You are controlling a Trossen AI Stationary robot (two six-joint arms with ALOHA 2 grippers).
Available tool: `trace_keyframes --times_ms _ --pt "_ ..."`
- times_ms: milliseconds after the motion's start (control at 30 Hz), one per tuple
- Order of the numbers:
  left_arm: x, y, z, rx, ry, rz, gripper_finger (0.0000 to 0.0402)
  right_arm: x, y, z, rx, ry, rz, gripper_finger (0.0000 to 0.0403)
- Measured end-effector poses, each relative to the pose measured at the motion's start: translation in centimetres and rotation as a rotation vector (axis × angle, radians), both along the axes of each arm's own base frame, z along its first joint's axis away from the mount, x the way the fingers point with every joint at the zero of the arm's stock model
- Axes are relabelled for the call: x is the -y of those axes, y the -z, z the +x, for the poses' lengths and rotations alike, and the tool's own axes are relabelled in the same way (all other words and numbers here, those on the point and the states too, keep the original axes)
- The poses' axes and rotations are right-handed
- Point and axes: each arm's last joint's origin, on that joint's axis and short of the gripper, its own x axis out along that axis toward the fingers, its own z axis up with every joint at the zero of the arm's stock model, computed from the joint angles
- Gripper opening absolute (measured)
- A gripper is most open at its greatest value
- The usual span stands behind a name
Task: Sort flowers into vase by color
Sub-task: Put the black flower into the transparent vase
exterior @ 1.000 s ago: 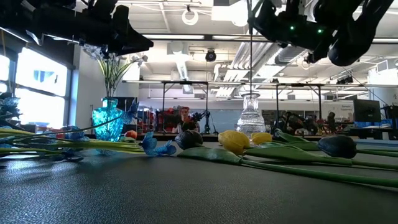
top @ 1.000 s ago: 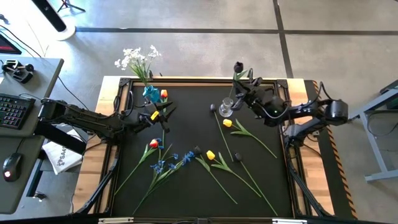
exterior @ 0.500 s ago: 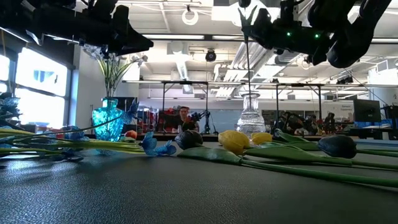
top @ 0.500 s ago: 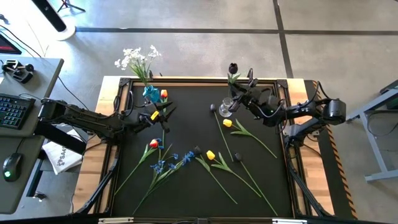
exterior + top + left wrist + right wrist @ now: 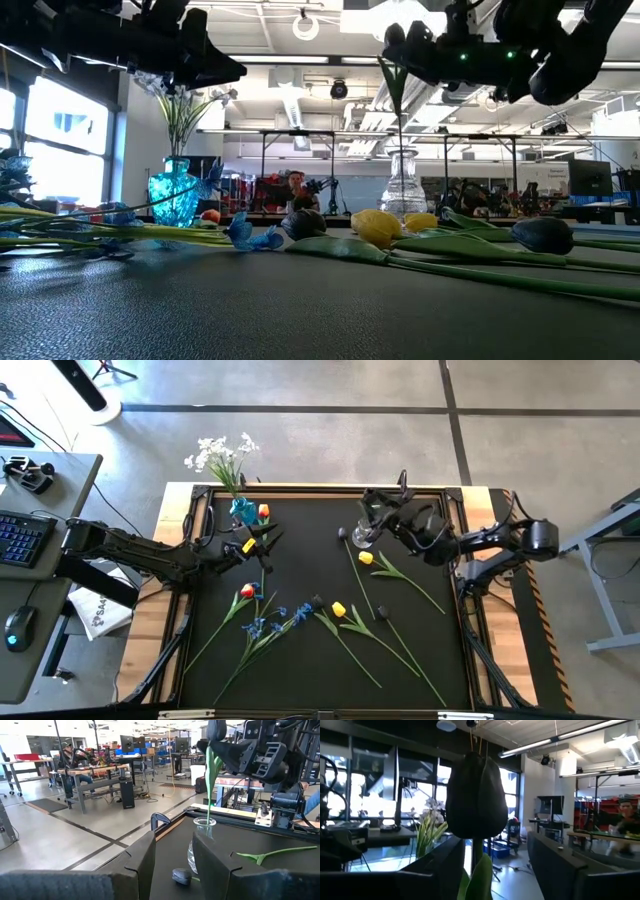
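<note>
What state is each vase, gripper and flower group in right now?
Clear vase: upright, dark tulip's stem entering its mouth.
Blue vase: upright, holding white sprays.
Dark tulip: upright, in the clear vase between right gripper's open fingers.
Left gripper: open, empty, by the blue vase.
Loose flowers: lying flat on the mat.

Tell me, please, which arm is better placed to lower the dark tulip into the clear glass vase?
The right. Its claw is open around the upright dark near-black tulip, with the green stem reaching the mouth of the clear glass vase. The left claw waits farther left, near the blue glass vase.
</note>
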Motion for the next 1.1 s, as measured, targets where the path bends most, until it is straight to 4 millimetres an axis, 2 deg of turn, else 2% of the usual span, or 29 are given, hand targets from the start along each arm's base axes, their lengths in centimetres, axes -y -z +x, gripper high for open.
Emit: trace_keyframes --times_ms 367,633,1100 --pt "0.0 0.0 0.0 0.001 0.000 -0.002 0.0120 -2.3 -2.2 -2.0 -0.112 0.052 0.066 0.0222" --pt "0.0 0.0 0.0 0.002 0.000 -0.002 0.0120 -4.2 -2.9 -3.5 -0.179 -0.045 0.130 0.0222" --pt "0.0 0.0 0.0 0.027 -0.002 -0.037 0.0120 -9.6 -3.8 -5.2 -0.202 -0.289 0.131 0.0222"
